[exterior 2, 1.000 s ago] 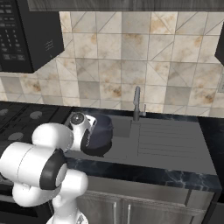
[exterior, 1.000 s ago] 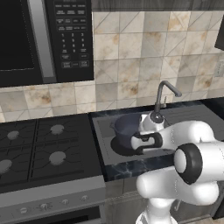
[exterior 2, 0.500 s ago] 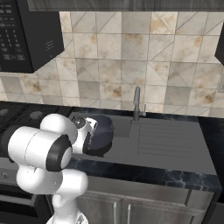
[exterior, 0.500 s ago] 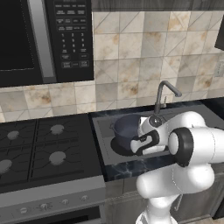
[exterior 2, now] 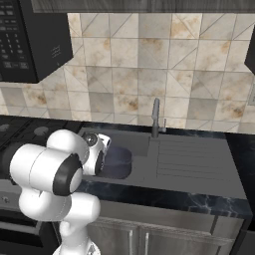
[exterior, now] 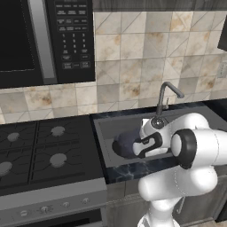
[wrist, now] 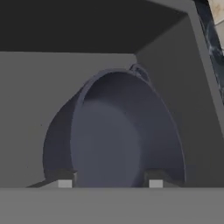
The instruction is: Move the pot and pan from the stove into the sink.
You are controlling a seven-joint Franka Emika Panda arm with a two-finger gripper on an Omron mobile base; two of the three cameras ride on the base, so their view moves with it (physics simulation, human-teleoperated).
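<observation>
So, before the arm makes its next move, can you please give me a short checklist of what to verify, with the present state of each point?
1. The pot is inside the sink: ok, it lies in the basin, on its side in the hand view.
2. The claw has let go of the pot: cannot tell; its tips sit apart at the pot's rim.
3. The pan is off the stove: ok, the four burners show no cookware.
4. The pan is in the sink: cannot tell; no pan is visible there.
5. The way up past the faucet: ok, it stands behind the arm.
</observation>
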